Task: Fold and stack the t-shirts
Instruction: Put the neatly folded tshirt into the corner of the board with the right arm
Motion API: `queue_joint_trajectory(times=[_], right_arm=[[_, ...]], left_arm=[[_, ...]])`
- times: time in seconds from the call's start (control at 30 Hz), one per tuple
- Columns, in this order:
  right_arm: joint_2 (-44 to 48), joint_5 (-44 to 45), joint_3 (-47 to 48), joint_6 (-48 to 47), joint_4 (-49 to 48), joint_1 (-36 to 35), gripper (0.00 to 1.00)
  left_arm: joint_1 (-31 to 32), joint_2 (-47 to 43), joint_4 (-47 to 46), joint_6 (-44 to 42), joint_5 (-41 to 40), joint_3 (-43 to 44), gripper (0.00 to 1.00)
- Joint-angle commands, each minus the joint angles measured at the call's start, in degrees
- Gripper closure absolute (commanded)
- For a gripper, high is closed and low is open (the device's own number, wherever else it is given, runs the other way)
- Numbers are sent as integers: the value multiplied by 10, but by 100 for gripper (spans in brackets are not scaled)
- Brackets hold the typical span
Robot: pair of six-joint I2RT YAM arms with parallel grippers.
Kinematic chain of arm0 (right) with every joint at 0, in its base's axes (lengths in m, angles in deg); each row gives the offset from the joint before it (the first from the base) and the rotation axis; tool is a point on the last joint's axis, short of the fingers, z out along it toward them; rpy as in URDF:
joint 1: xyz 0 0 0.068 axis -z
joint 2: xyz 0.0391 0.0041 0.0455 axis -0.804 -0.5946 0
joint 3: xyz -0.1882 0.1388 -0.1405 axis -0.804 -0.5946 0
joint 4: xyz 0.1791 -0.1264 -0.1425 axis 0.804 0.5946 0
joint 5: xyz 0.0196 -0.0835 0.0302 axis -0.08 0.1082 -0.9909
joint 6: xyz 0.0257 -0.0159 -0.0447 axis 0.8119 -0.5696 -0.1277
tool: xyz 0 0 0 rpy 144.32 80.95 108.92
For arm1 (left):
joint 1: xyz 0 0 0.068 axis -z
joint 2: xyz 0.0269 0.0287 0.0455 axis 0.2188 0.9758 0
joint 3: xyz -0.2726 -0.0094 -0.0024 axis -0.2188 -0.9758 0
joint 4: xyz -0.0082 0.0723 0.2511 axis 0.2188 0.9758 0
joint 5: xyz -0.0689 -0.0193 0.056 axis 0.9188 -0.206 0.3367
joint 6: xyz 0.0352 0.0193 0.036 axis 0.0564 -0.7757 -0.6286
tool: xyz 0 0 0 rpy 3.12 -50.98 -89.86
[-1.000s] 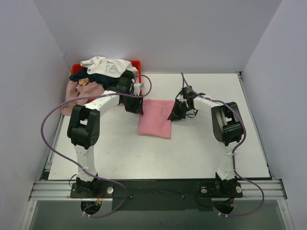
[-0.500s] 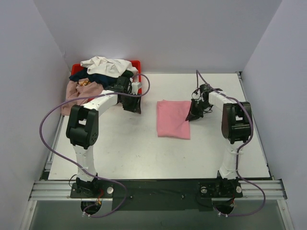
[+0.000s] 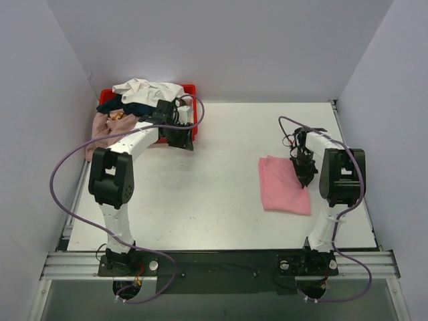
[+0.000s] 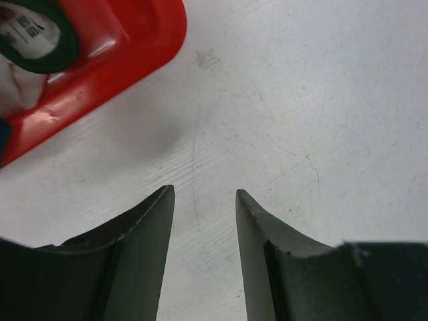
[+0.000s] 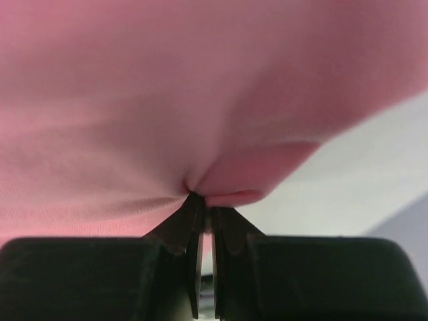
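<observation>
Tray (image 3: 189,88) largely under heaped t-shirts (image 3: 144,90)

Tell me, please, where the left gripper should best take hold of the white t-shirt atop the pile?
I would pinch a raised fold of the white t-shirt near its right end, coming down from above. It lies crumpled and uncovered atop the other shirts in the red tray, and the open left gripper is close to that corner.
</observation>
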State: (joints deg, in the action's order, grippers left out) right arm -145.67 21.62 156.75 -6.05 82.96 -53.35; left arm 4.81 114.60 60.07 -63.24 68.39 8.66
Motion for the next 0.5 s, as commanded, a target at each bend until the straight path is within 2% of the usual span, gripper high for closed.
queue_joint_trajectory(times=[0.0,0.13,0.2,0.3,0.4,0.47], right_arm=[[58,178,-122,-125,12,17,100],[130,217,-237,-179,-55,35,100],[175,243,-279,-203,-91,68,100],[239,263,-299,-223,-121,113,100],[247,260,-294,-197,-136,184,100],[239,263,-299,-185,-144,207,100]], left_arm=[[-19,-41,-30,-19,19,42,48],[-29,-32,-32,-28,25,71,48],[-32,-25,-33,-24,26,83,48],[-35,-17,-43,-19,31,86,48],[-37,-12,-49,-12,37,85,48],[-39,-11,-51,-12,36,83,48]])
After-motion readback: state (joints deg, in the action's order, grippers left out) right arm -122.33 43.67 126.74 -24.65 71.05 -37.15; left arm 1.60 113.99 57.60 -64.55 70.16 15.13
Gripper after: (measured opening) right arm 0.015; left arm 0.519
